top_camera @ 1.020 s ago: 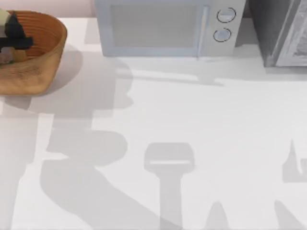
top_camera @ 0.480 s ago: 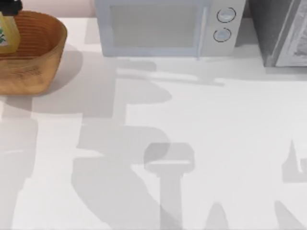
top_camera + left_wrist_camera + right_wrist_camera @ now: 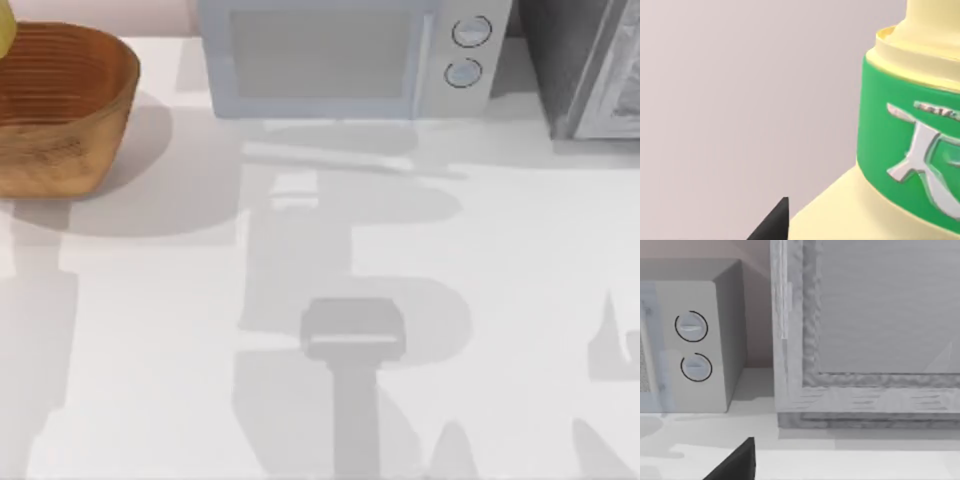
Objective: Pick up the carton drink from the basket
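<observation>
The left claw [image 3: 776,224] grips the carton [image 3: 900,150]. In the left wrist view, one dark tip of the claw lies against the carton's pale yellow shoulder. The carton sits right in front of the claw, very close. Its green band with white print is above the tip, and a narrower pale yellow neck is above the band. A plain pinkish wall is behind the claw and the carton.

In the top view a thin strip of the carton [image 3: 5,28] shows at the far left edge, over the back rim of the basket [image 3: 100,110]. The round orange-brown basket sits on the white bench [image 3: 480,260], just beside and below the claw's load. Its ribbed inner wall is bare where it can be seen. The white microwave [image 3: 330,55] stands well off to the right of the left claw, against the back of the bench.

The right claw [image 3: 735,465] is at the other end of the bench, and I cannot tell whether it is open or closed. Ahead of it stands a grey cabinet [image 3: 880,315] with a rough-edged frame. The microwave's two round knobs [image 3: 692,345] are beside the cabinet, one above the other. White bench stretches between the right claw and both of them.
</observation>
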{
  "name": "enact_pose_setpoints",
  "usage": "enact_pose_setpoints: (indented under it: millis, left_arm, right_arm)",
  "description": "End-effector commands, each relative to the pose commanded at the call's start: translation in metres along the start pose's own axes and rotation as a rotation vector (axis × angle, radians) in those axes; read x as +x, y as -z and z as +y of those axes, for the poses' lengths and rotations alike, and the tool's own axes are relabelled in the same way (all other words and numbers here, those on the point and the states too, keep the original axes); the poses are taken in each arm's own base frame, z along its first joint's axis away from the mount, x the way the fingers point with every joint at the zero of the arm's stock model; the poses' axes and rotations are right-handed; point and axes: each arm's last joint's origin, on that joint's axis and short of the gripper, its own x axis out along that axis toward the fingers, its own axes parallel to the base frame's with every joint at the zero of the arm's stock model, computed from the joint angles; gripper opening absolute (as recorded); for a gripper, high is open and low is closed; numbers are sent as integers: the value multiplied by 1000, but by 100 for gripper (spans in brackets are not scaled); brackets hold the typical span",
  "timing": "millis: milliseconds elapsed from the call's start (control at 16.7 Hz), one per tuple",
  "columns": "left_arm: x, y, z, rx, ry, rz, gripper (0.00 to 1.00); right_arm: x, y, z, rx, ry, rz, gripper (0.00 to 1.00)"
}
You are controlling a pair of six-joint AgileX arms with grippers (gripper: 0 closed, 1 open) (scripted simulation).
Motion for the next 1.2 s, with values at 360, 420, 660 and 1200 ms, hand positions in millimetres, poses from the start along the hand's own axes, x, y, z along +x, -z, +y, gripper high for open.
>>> enact_pose_setpoints:
  millis: [360, 420, 660, 1200]
  left_arm:
    - [0, 0, 0, 1, -1, 5, 0]
    - [-3, 0, 0, -1, -1, 11, 0]
    - [-38, -9, -8, -11, -1, 34, 0]
    - [-217, -8, -34, -4, 4, -41, 0]
  right_arm:
    - [0, 0, 0, 0, 0, 0, 100]
    - [0, 0, 0, 0, 0, 0, 100]
    - [0, 0, 0, 0, 0, 0, 100]
    - [0, 0, 0, 0, 0, 0, 100]
